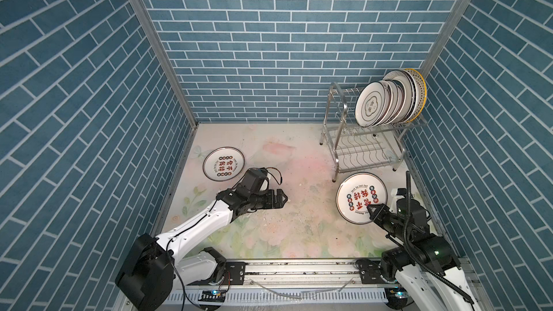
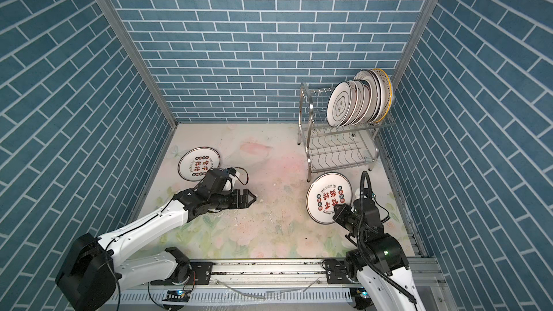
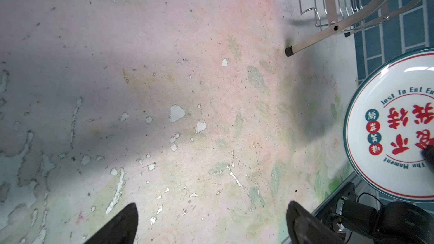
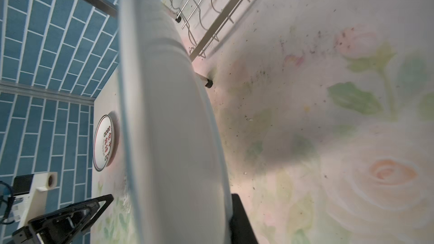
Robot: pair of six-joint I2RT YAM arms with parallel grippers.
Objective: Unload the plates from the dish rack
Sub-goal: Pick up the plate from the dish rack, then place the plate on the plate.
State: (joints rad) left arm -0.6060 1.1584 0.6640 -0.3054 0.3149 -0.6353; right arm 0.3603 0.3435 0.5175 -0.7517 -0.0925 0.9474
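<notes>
The dish rack [image 1: 338, 145] [image 2: 308, 145] stands at the far right corner. Several plates [image 1: 389, 100] [image 2: 359, 100] stand on edge in its upper tier; the lower tier holds nothing. My right gripper [image 1: 372, 206] [image 2: 338, 206] [image 4: 187, 219] is shut on the near rim of a white plate with red characters [image 1: 359, 195] [image 2: 327, 195] [image 3: 387, 125] [image 4: 169, 125], held tilted just in front of the rack. A matching plate [image 1: 223, 163] [image 2: 199, 163] [image 4: 104, 142] lies flat at the far left. My left gripper [image 1: 284, 200] [image 2: 254, 198] [image 3: 211, 224] hangs open over the table's middle left, holding nothing.
Blue brick-pattern walls close in the table on three sides. The rack's front leg [image 3: 290, 51] stands close to the held plate's far edge. A metal rail [image 1: 299, 267] carrying both arm bases runs along the near edge. The floral tabletop [image 1: 284, 151] is worn and speckled.
</notes>
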